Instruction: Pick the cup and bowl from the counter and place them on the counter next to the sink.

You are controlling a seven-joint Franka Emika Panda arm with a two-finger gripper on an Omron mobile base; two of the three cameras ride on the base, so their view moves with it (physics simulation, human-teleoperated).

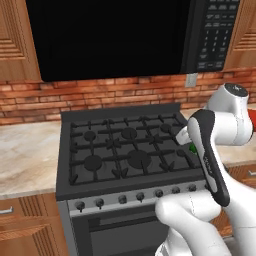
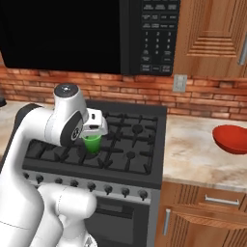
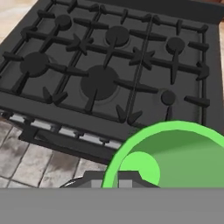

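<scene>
Claw (image 2: 92,140) clamps cup (image 2: 92,143); small, bright green | bowl (image 2: 232,138) glossy red

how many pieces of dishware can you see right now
2. The green cup is held in the shut pincer above the stove. The red bowl sits on the counter right of the stove. Others may lie outside the views.

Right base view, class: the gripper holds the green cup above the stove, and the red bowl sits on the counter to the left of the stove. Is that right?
Not quite. The bowl sits on the counter to the right of the stove, not the left, as the right base view shows. The rest stands: the gripper holds the cup above the stove.
</scene>
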